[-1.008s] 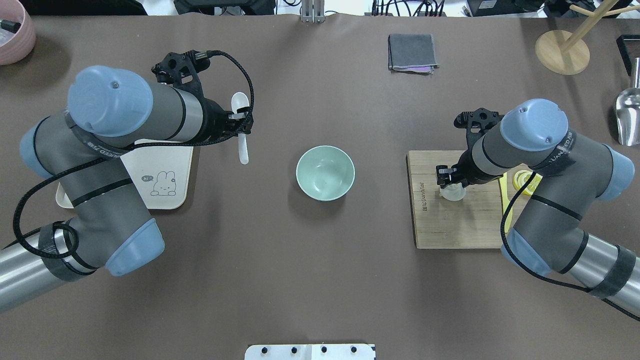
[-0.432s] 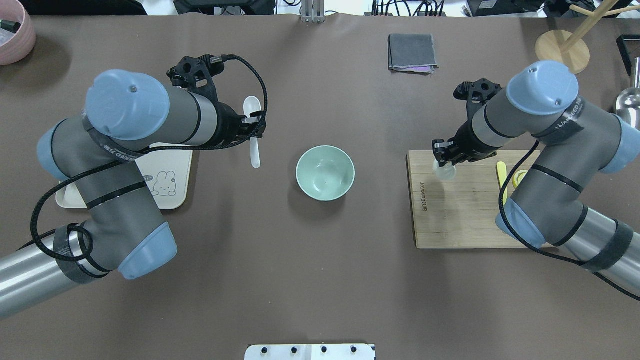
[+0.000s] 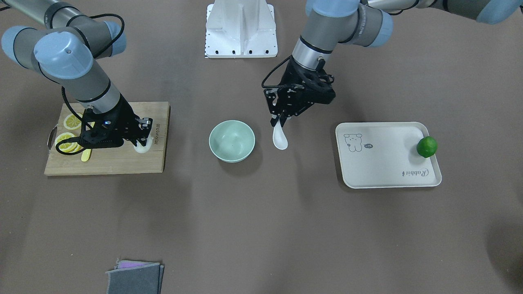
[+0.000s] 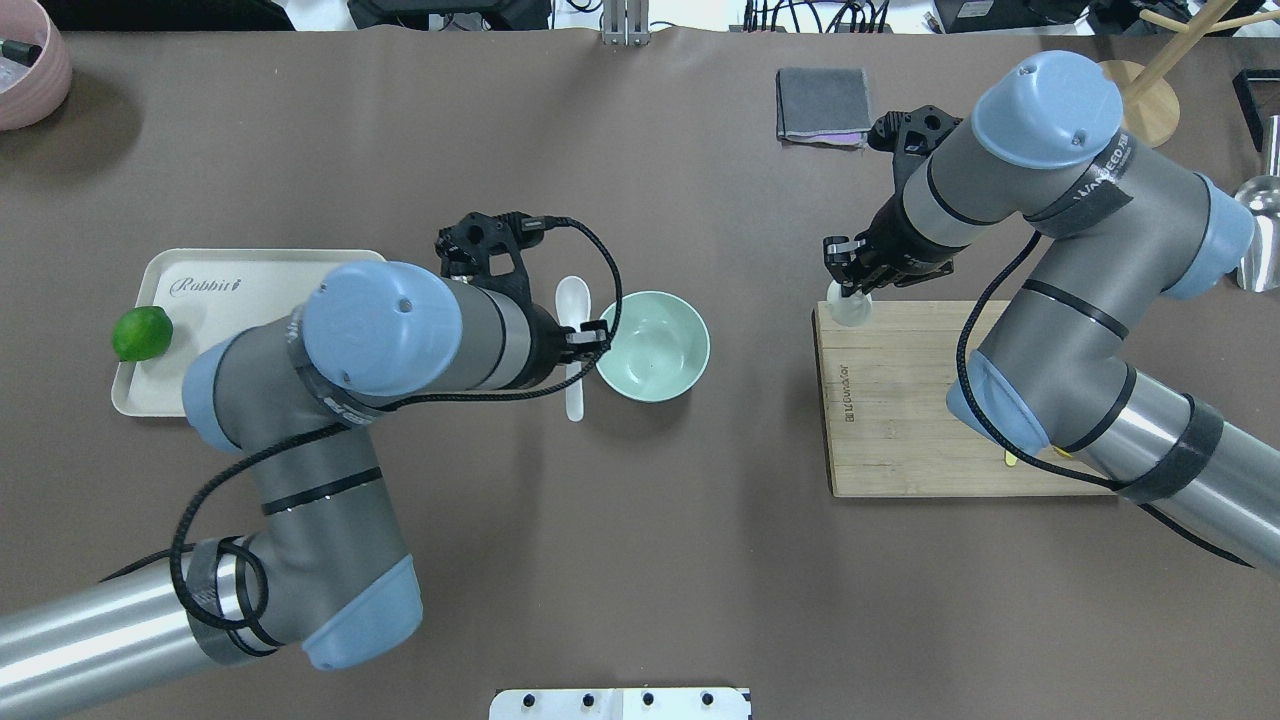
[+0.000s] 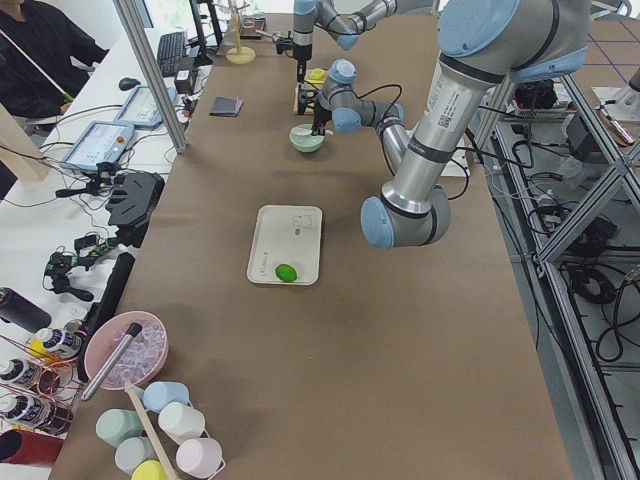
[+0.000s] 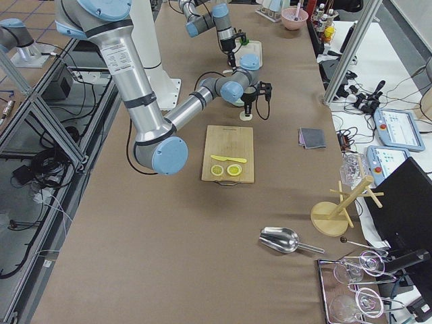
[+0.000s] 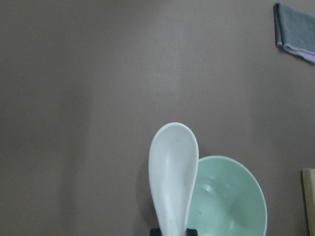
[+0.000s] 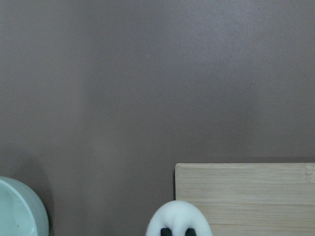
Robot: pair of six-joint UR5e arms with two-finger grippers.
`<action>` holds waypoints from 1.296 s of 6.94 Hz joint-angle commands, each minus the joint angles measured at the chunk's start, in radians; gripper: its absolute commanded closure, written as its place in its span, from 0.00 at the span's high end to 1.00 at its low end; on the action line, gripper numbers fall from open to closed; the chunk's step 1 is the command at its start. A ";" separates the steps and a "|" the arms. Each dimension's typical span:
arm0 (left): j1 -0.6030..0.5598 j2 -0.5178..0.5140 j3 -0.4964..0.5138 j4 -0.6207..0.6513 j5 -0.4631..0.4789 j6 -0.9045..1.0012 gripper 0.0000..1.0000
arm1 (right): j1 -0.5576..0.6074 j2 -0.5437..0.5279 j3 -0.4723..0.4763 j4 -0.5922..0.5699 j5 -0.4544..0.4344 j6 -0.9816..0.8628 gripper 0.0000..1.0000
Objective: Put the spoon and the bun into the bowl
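My left pincer clamps the spoon by its handle just beside the bowl, ready for dropping, while my right pincer grips the bun over the board corner for carrying.

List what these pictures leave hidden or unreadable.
The bun: overhead, the right gripper partly covers it; the right wrist view's bottom edge cuts it off.
The spoon: overhead, the left gripper hides its middle.
Side views: both grips too small to judge.
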 commanded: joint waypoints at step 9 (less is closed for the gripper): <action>0.052 -0.194 0.255 0.021 0.122 0.021 0.00 | -0.053 0.090 -0.014 0.011 -0.007 0.128 0.00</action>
